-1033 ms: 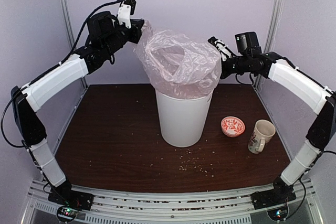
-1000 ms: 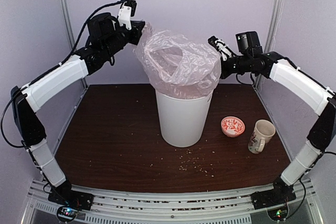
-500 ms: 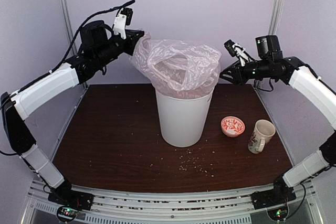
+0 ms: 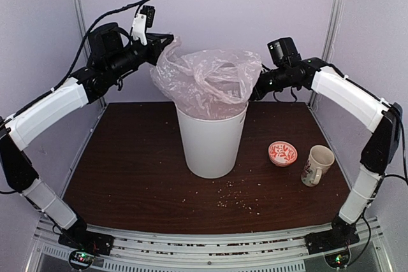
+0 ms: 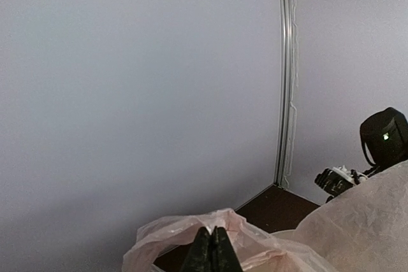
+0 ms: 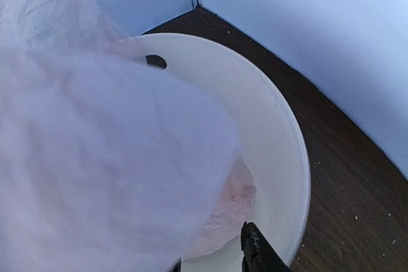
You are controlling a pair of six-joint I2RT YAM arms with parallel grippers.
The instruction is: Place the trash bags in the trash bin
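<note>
A thin, crinkly, translucent pale-pink plastic bag (image 4: 210,81) bulges out of the mouth of a tall white round plastic bin (image 4: 210,141), which has smooth walls tapering toward its base and stands at the centre of the frame. Most of the bag billows above the rim. In the right wrist view some film lies inside the bin, beside an oval cut-out (image 6: 156,62) below the rim.

The left gripper (image 4: 167,40), upper left, has its fingers pressed fully together on a raised fold of the bag's edge. The right gripper (image 4: 256,88) sits against the bag's right side. One dark finger (image 6: 256,251) shows above the bin's rim, but blurred film covers the other, so its hold cannot be told.

The dark brown wooden table (image 4: 127,157) carries scattered crumbs (image 4: 239,199). At lower right stands a small red-and-white patterned bowl (image 4: 282,153), with a white floral mug (image 4: 317,164) just beside it.
</note>
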